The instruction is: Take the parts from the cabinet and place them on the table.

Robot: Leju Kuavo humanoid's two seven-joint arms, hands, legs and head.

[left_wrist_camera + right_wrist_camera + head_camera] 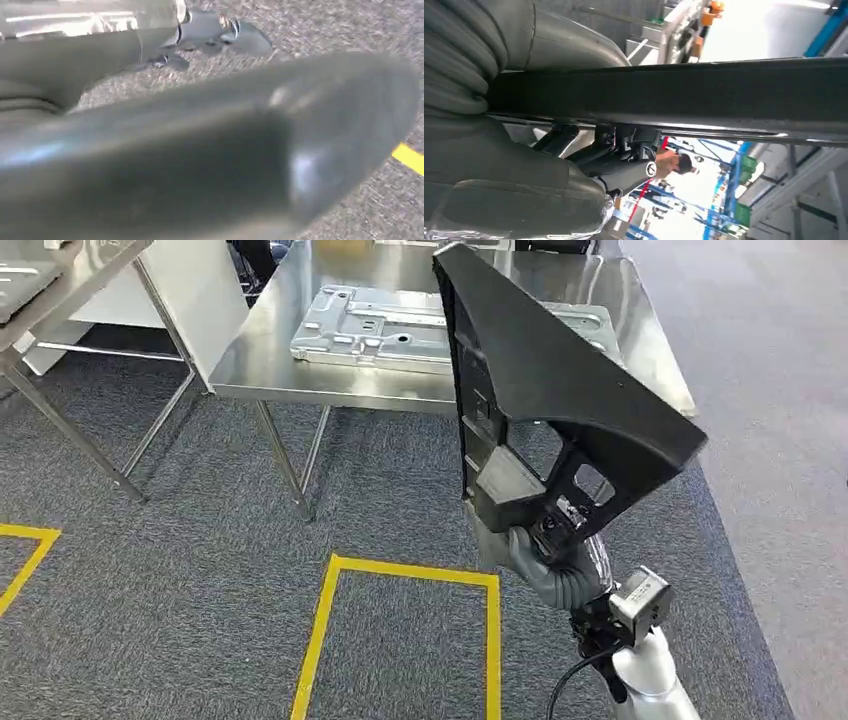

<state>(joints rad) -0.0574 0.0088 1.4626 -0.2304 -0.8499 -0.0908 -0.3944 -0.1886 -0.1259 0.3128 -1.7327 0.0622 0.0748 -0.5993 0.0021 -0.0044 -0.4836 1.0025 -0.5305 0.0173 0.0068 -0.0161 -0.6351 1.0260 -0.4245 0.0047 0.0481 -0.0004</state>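
My right hand grips a large black triangular plastic part by its lower corner and holds it upright, raised in front of the steel table. The part hides some of the table's near right side. Up close, the right wrist view has the black part running as a dark bar across my right hand, whose thumb and fingers clasp it. A grey stamped metal part lies flat on the table. My left hand hangs over the carpet, blurred, with nothing in it.
Grey carpet with a yellow taped rectangle lies between me and the table. A second steel table stands at the far left, with a white panel beside it. A person stands far off in the right wrist view.
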